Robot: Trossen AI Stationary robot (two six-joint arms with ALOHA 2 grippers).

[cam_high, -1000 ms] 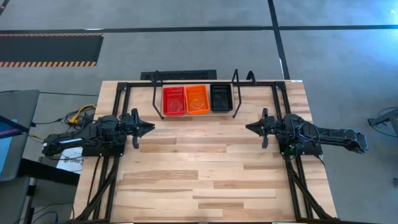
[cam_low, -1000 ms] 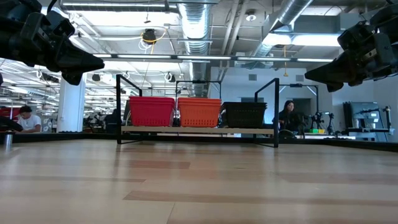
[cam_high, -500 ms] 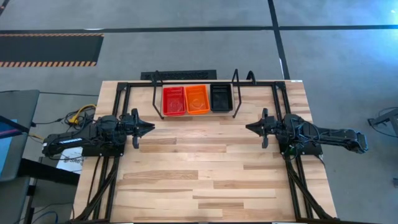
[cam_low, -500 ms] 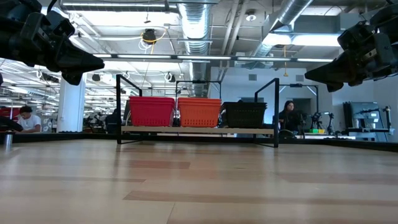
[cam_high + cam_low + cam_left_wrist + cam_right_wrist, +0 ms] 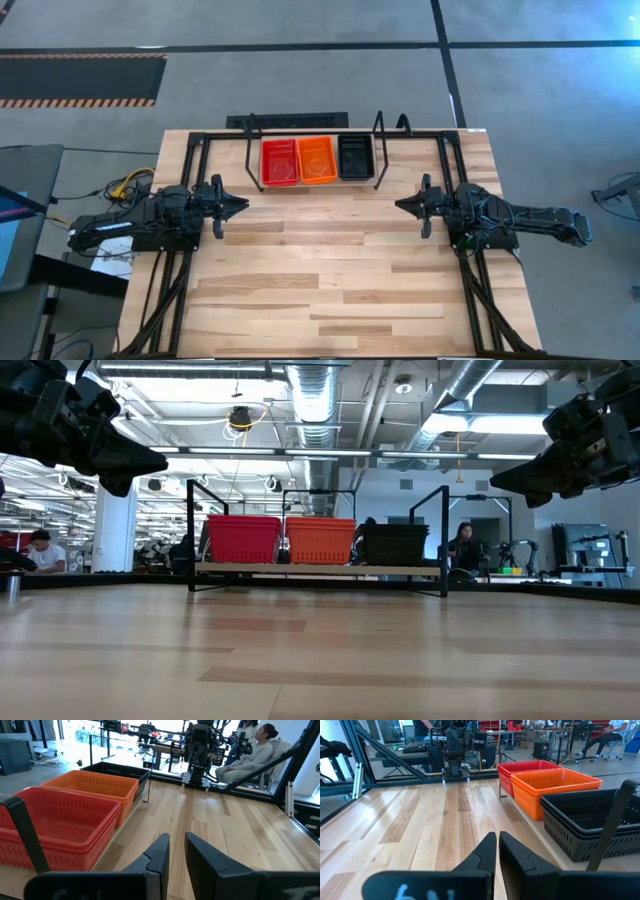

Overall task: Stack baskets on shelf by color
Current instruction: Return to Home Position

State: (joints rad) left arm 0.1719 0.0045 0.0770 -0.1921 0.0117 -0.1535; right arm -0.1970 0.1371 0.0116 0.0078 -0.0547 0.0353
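Observation:
Three stacks of baskets stand side by side on the shelf (image 5: 320, 569) at the table's far middle: red (image 5: 279, 162), orange (image 5: 317, 160) and black (image 5: 355, 157). Their bottoms rest on the shelf's wooden board, between its black upright rods (image 5: 380, 150). My left gripper (image 5: 243, 204) hovers at the table's left side, pointing level toward the right, slightly open, with nothing between its fingers (image 5: 162, 847). My right gripper (image 5: 399, 205) mirrors it at the right side, slightly open and touching nothing. Both stand nearer than the shelf and clear of it.
The wooden tabletop (image 5: 320, 270) stretches between the arms and on to the near edge. A black metal frame (image 5: 190, 160) runs along the table's sides. A black strip (image 5: 290, 121) lies behind the far edge. People sit in the room beyond (image 5: 463, 545).

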